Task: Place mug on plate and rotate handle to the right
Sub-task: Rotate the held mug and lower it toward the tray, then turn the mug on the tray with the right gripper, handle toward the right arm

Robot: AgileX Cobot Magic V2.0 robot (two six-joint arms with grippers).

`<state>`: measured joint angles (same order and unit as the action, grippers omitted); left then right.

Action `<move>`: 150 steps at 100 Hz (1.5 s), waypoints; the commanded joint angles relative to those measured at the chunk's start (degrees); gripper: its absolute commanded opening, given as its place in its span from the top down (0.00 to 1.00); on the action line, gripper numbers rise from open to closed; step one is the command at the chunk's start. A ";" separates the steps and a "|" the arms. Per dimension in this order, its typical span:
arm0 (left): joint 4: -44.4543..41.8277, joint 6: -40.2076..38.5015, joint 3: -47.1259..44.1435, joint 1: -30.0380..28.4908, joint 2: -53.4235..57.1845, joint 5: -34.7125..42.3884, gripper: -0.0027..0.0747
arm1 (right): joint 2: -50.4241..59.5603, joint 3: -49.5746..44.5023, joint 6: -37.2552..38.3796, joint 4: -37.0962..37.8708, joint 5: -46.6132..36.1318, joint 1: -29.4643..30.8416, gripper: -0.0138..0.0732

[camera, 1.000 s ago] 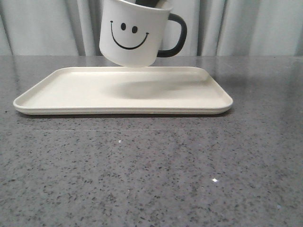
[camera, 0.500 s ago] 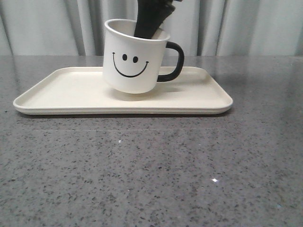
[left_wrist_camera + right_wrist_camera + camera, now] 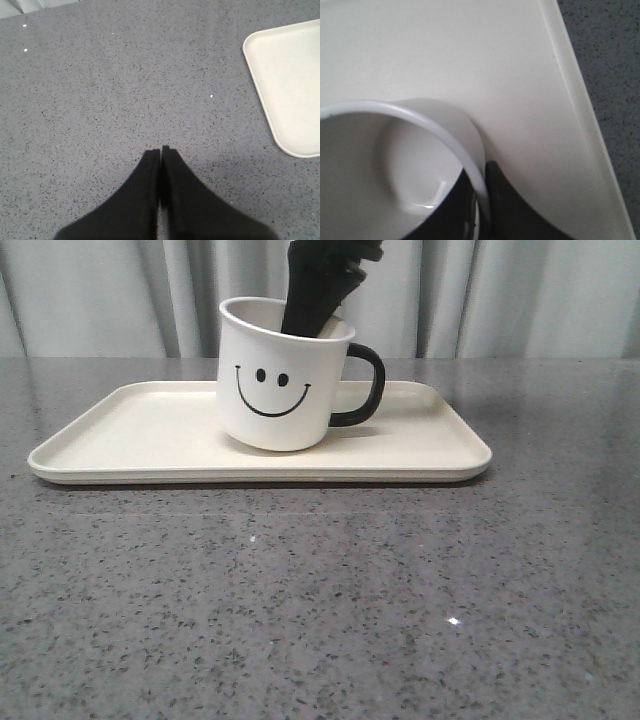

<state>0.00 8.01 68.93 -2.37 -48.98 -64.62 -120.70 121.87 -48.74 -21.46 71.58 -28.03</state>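
The white mug [image 3: 275,390] with the smiley face is on the cream plate [image 3: 140,435], a little right of its middle, slightly tilted. Its base is at the plate's surface. The black handle [image 3: 368,385] points to the right. My right gripper [image 3: 308,322] comes down from above and is shut on the mug's back rim. In the right wrist view, one finger is inside the mug [image 3: 380,160] and one is outside, and the gripper [image 3: 481,185] pinches the rim over the plate [image 3: 470,60]. My left gripper [image 3: 160,150] is shut and empty over bare table, beside a plate corner [image 3: 295,75].
The grey speckled table [image 3: 320,590] stretches in front of the plate and on both sides of it. Grey curtains [image 3: 540,300] hang behind the table.
My right gripper has lowered the mug from above the plate down onto it. The handle stays pointing right. The mug sits less tilted than before.
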 commanded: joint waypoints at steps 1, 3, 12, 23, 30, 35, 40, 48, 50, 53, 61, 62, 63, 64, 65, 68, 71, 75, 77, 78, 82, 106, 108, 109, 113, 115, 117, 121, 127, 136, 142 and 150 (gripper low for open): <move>0.49 -0.57 1.24 -0.18 0.35 3.13 0.99 | 2.84 1.65 -0.39 -1.23 4.97 0.05 0.91; 0.49 -0.57 1.24 -0.18 0.35 3.13 0.99 | 2.84 1.65 -0.39 -1.23 4.97 0.05 0.91; 0.72 -0.57 1.24 -0.18 0.35 3.13 0.99 | 2.84 1.65 -0.39 -1.23 4.97 0.05 0.91; 0.98 -0.57 1.24 -0.18 0.35 3.13 0.99 | 2.84 1.65 -0.39 -1.23 4.97 0.05 0.91; 1.10 -0.57 1.24 -0.18 0.35 3.13 0.99 | 2.84 1.65 -0.39 -1.23 4.97 0.05 0.91; 1.10 -0.57 1.24 -0.18 0.35 3.13 0.99 | 2.84 1.65 -0.39 -1.23 4.97 0.05 0.91; 1.10 -0.57 1.24 -0.18 0.35 3.13 0.99 | 2.86 1.65 -0.39 -1.29 4.97 0.05 0.91; 1.10 -0.57 1.24 -0.18 0.35 3.13 0.99 | 2.86 1.65 -0.39 -1.52 4.97 0.05 0.91; 1.10 -0.57 1.24 -0.18 0.35 3.13 0.99 | 2.86 1.65 -0.39 -1.52 4.97 0.05 0.91; 1.10 -0.57 1.24 -0.18 0.35 3.13 0.99 | 2.86 1.65 -0.39 -1.52 4.97 0.05 0.91; 1.10 -0.57 1.24 -0.18 0.35 3.13 0.99 | 2.86 1.65 -0.39 -1.51 4.97 0.05 0.91; 1.10 -0.57 1.24 -0.18 0.35 3.13 0.99 | 2.86 1.65 -0.39 -1.51 4.97 0.05 0.91; 1.10 -0.57 1.24 -0.18 0.35 3.13 0.99 | 2.86 1.65 -0.39 -1.51 4.97 0.05 0.91; 1.10 -0.57 1.24 -0.18 0.35 3.13 0.99 | 2.86 1.65 -0.39 -1.51 4.97 0.05 0.91; 1.10 -0.57 1.24 -0.18 0.35 3.13 0.99 | 2.86 1.65 -0.39 -1.51 4.97 0.05 0.91; 1.10 -0.57 1.24 -0.18 0.35 3.13 0.99 | 2.86 1.65 -0.39 -1.53 4.97 0.05 0.91; 1.10 -0.57 1.24 -0.18 0.35 3.13 0.99 | 2.86 1.65 -0.39 -1.53 4.97 0.05 0.91; 1.10 -0.57 1.24 -0.18 0.35 3.13 0.99 | 2.86 1.65 -0.39 -1.53 4.97 0.05 0.91; 1.10 -0.57 1.24 -0.18 0.35 3.13 0.99 | 2.86 1.65 -0.39 -1.59 4.97 0.05 0.91; 1.10 -0.57 1.24 -0.18 0.35 3.13 0.99 | 2.86 1.65 -0.39 -1.67 4.97 0.05 0.91; 1.10 -0.57 1.24 -0.18 0.35 3.13 0.99 | 2.86 1.65 -0.39 -1.91 4.97 0.05 0.91; 1.10 -0.57 1.24 -0.18 0.35 3.13 0.99 | 2.86 1.71 -0.68 -3.04 4.97 0.05 0.91; 1.10 -0.57 1.24 -0.18 0.35 3.13 0.99 | 2.86 1.71 -0.68 -3.20 4.97 0.05 0.91; 1.10 -0.57 1.24 -0.18 0.35 3.13 0.99 | 2.86 1.71 -0.68 -3.24 4.97 0.05 0.90; 1.10 -0.57 1.24 -0.18 0.35 3.13 0.99 | 2.86 1.71 -0.68 -3.31 4.97 0.05 0.90; 1.10 -0.57 1.24 -0.18 0.35 3.13 0.99 | 2.86 1.71 -0.68 -3.26 4.97 0.05 0.89; 1.10 -0.57 1.24 -0.18 0.35 3.13 0.99 | 2.86 1.71 -0.68 -3.26 4.97 0.05 0.88; 1.10 -0.57 1.24 -0.18 0.35 3.13 0.99 | 2.86 1.71 -0.68 -3.26 4.97 0.05 0.87; 1.10 -0.57 1.24 -0.18 0.35 3.13 0.99 | 2.86 1.71 -0.83 -3.26 4.97 0.05 0.84; 1.10 -0.57 1.24 -0.18 0.35 3.13 0.99 | 2.86 1.71 -0.87 -3.26 4.97 0.05 0.83; 1.10 -0.57 1.24 -0.18 0.35 3.13 0.99 | 2.86 1.71 -0.87 -3.26 4.97 0.05 0.83; 1.10 -0.57 1.24 -0.18 0.35 3.13 0.99 | 2.86 1.71 -0.87 -3.26 4.97 0.05 0.83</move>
<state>0.53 8.01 68.93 -2.37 -48.98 -64.81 -120.89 121.87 -48.82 -22.75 71.47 -28.03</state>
